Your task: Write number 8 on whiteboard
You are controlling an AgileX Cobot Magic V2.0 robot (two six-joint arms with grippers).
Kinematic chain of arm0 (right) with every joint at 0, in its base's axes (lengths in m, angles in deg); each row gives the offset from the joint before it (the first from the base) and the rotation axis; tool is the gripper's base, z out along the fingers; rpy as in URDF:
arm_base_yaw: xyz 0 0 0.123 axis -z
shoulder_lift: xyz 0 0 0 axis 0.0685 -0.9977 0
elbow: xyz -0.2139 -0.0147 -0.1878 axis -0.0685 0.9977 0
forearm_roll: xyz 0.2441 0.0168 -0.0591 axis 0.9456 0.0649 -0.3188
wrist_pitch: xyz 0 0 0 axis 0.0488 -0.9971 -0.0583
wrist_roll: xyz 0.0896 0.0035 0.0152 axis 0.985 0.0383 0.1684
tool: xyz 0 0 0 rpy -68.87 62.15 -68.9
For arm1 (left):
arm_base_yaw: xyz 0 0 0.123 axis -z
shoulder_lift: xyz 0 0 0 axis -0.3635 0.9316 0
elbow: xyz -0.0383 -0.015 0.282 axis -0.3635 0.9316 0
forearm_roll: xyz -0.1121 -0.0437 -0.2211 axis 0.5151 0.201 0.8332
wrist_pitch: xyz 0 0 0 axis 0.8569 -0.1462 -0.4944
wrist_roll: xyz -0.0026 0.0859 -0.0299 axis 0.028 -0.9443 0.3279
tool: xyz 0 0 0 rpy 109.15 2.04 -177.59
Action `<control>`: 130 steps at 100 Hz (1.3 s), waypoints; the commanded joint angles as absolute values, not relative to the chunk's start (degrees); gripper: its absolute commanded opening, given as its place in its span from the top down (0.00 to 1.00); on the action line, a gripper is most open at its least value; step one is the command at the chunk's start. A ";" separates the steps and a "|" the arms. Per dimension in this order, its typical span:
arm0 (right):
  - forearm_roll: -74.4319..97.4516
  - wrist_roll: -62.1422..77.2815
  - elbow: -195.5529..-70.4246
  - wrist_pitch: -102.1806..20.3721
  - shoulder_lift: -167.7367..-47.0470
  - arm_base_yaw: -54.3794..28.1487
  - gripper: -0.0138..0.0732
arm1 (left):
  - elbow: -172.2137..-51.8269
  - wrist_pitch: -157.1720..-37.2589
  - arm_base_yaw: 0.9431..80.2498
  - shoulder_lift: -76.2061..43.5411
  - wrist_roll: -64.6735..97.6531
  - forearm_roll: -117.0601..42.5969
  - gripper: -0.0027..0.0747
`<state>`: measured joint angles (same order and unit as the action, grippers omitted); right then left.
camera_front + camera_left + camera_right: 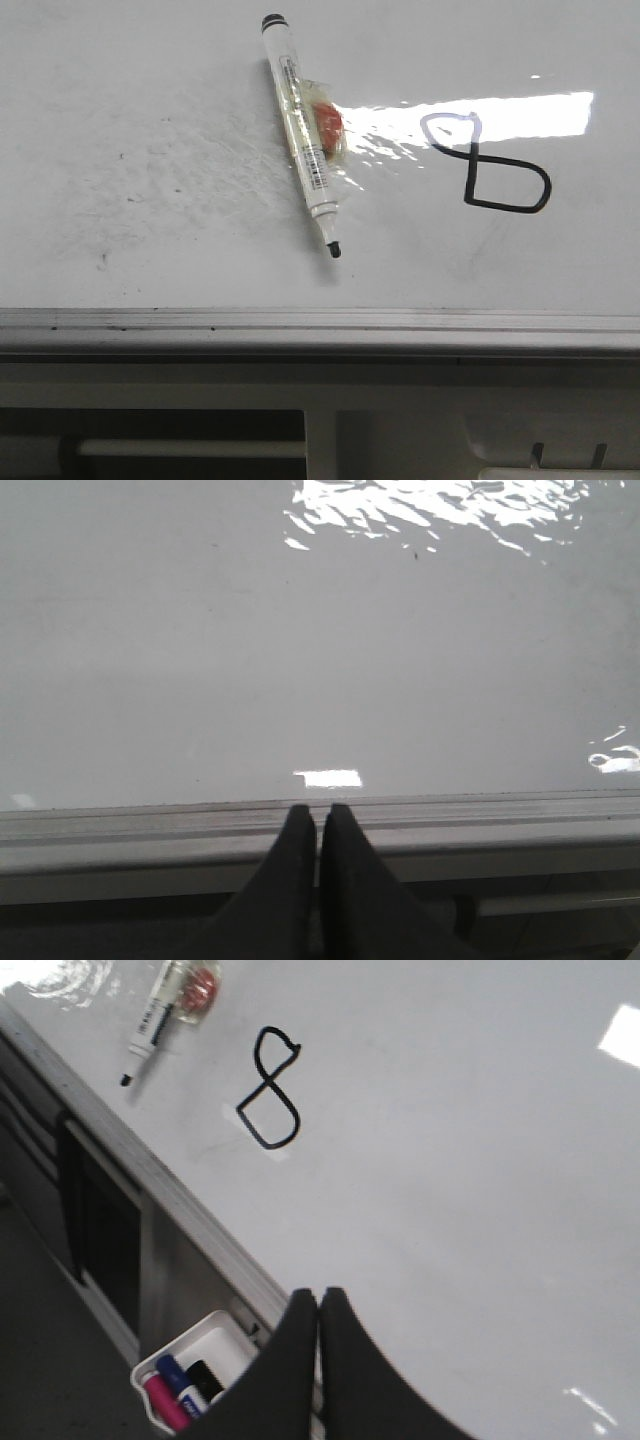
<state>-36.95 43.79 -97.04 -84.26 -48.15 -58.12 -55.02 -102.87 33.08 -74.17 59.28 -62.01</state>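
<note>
On my front feed the glossy whiteboard [150,120] carries the number 8 [487,163], a thin black line with a round upper loop and squarish lower loop, lying tilted with its long axis slanting down to the right. Just left of it lies an uncapped marker [302,140], tip toward the grey edge rail [300,325]. My left hand [319,830] and right hand [318,1310] both show dark fingers pressed together, holding nothing.

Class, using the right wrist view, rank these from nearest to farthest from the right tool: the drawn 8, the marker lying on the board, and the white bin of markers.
From the right tool:
1. White bin, off the board, below its edge rail.
2. Number 8, mid-board.
3. Marker, lying beyond the 8.
</note>
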 commanded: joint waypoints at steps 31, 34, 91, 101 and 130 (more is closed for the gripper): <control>-40.83 50.67 -87.01 -59.43 -47.71 -34.10 0.89 | -52.81 -99.45 32.88 -75.65 59.83 -61.36 0.99; -40.54 51.17 -86.57 -57.77 -47.71 -31.96 0.89 | -52.81 -99.45 32.88 -75.65 59.83 -61.36 0.99; -14.46 43.46 -77.32 -47.49 -47.71 -2.47 0.89 | -52.81 -99.45 32.88 -75.65 59.83 -61.36 0.99; -7.23 36.22 -75.07 -47.49 -47.71 3.63 0.89 | -52.81 -99.45 32.88 -75.65 59.83 -61.36 0.99; -3.53 24.75 -71.18 -45.44 -47.60 12.48 0.89 | -52.81 -99.45 32.88 -75.65 59.83 -61.36 0.99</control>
